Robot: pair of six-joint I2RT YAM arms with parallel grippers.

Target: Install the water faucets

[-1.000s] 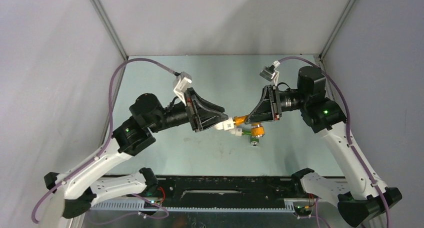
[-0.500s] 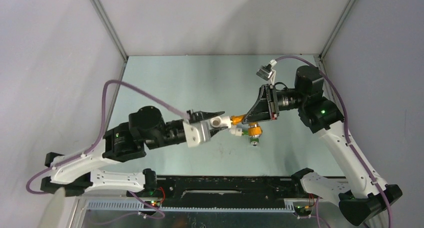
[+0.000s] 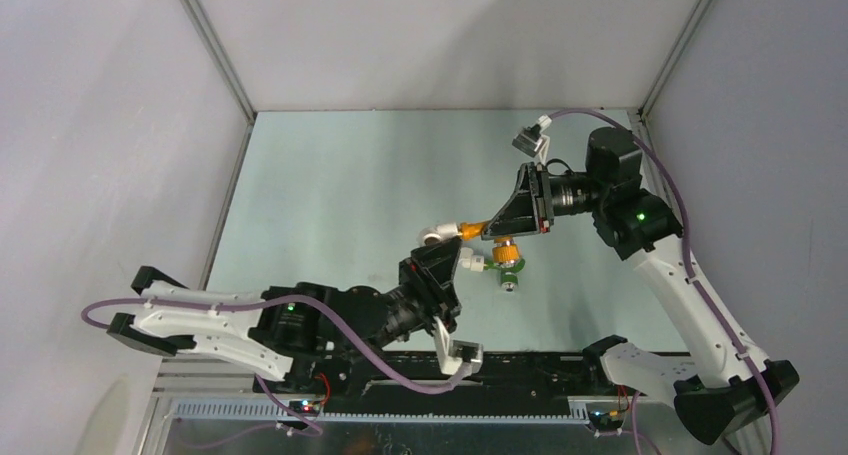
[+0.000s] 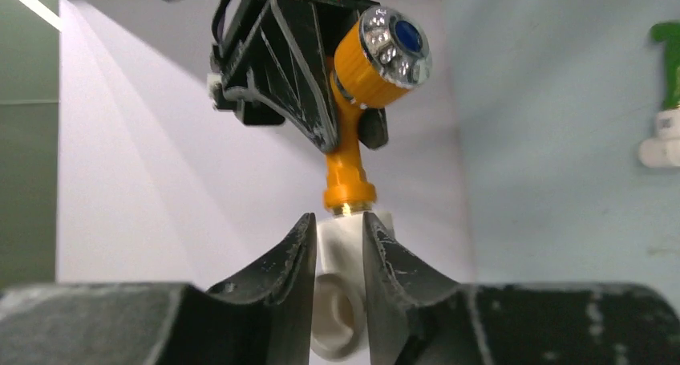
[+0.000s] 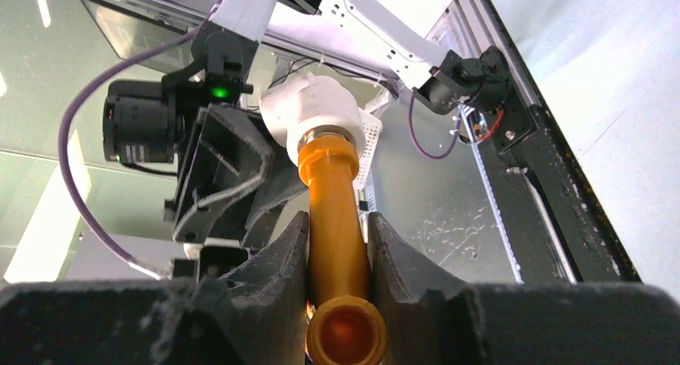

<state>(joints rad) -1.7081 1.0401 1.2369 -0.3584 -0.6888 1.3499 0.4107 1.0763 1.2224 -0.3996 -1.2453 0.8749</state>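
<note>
1. The left gripper point(image 4: 337, 221) was squeezed tight on the white plastic elbow pipe point(image 4: 343, 249), at the bottom middle of its own camera's picture.
2. The right gripper point(image 5: 337, 221) was squeezed tight on the stem of the orange plastic tap point(image 5: 329, 180). The tap was up in the air, in the middle of the top picture, with its end touching the elbow pipe's mouth.
3. I thought the tap could go in crooked if the two arms were not lined up. Then the thread might jam.
4. A hard turn could make the elbow pipe slip out and fall to the pale green table point(image 3: 330, 185).
5. The green plastic tap point(image 3: 508, 268) seemed to lie just below them. A low arm might bump it.
6. I could not see how far the thread was in. The left gripper hid the elbow pipe's sides. The green tap was cut off at the right edge of the left wrist picture.
</note>
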